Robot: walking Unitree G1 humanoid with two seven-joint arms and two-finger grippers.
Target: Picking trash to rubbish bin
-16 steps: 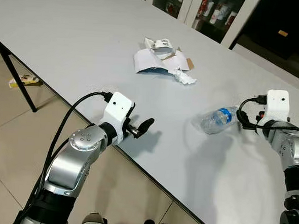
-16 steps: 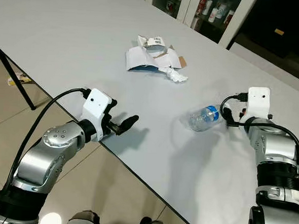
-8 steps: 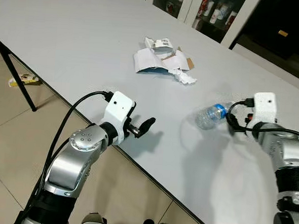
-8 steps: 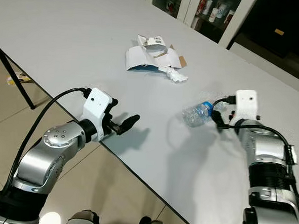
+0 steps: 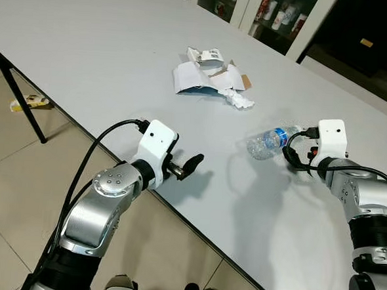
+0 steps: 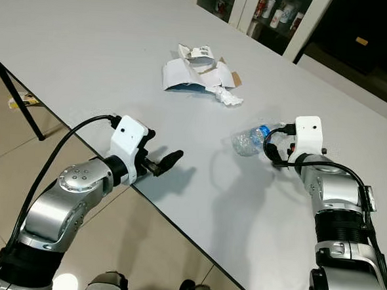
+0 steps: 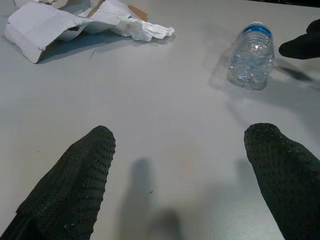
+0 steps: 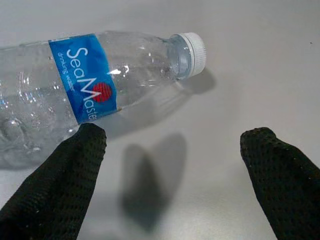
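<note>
A clear plastic bottle (image 5: 264,142) with a blue label and white cap lies on its side on the pale grey counter (image 5: 87,53), right of the middle. The right claw (image 8: 172,185) sits low over the counter just beside it, fingers spread wide and holding nothing; one finger (image 8: 65,175) is right at the bottle's label, though whether it touches I cannot tell. The left claw (image 7: 185,180) hovers above the near edge of the counter, also wide open and empty, pointing across toward the bottle (well apart from it). Further back lies a heap of torn white cardboard (image 5: 207,77) with a crumpled tissue (image 5: 238,100) against its near side. Down on the tiled floor (image 5: 14,173), by the counter's black leg (image 5: 22,101), rests a small scrap of litter (image 5: 30,102)
</note>
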